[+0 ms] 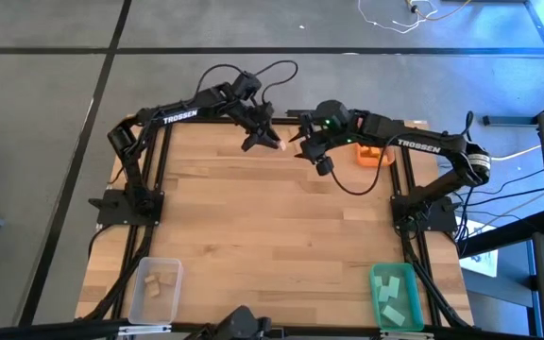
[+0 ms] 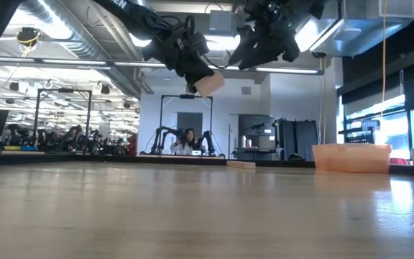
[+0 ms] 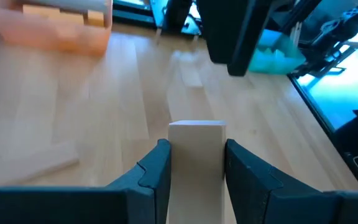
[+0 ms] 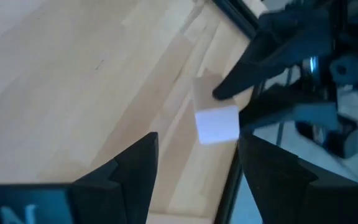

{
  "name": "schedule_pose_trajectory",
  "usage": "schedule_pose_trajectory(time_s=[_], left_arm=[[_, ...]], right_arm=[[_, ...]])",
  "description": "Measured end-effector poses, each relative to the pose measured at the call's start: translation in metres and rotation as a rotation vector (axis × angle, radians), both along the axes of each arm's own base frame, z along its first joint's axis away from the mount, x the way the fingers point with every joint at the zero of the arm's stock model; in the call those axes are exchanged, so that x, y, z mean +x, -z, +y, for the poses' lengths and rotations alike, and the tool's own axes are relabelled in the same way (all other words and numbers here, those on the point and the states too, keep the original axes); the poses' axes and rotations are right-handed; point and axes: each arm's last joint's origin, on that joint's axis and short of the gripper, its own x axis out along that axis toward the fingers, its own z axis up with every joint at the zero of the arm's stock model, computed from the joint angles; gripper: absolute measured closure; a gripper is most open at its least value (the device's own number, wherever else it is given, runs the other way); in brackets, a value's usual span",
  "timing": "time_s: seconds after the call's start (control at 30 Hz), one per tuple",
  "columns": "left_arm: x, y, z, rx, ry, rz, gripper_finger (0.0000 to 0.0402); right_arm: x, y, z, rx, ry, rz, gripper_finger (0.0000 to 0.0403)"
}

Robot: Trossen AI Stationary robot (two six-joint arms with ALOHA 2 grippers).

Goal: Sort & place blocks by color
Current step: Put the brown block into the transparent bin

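Left gripper [image 3: 194, 168] pinches a pale wood block [image 3: 196, 155] aloft, long axis pointing out toward the spread, empty right gripper [image 1: 302, 144] just beside it.

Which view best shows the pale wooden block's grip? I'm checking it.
Left wrist view: pale wooden block sits between the left gripper's fingers. Low and right wrist views show it aloft; high view, barely.

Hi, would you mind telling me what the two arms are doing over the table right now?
The left gripper holds a pale wood block in the air near the table's far edge. The right gripper hangs open close by, facing that block. The orange bin, green bin and clear bin each have blocks in them.
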Motion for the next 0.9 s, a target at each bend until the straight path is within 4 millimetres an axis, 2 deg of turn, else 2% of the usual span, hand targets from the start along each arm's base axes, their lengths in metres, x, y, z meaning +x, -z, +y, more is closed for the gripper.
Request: schedule_pose_trajectory(time_s=[0.4, 0.9], left_arm=[[0.009, -0.008, -0.005, -0.025, 0.052, -0.096, 0.0287], [0.020, -0.012, -0.019, -0.036, 0.089, -0.122, 0.0287]], right_arm=[[0.002, -0.001, -0.001, -0.029, -0.015, -0.028, 0.0179], [0.003, -0.001, -0.001, -0.030, -0.017, -0.035, 0.0179]])
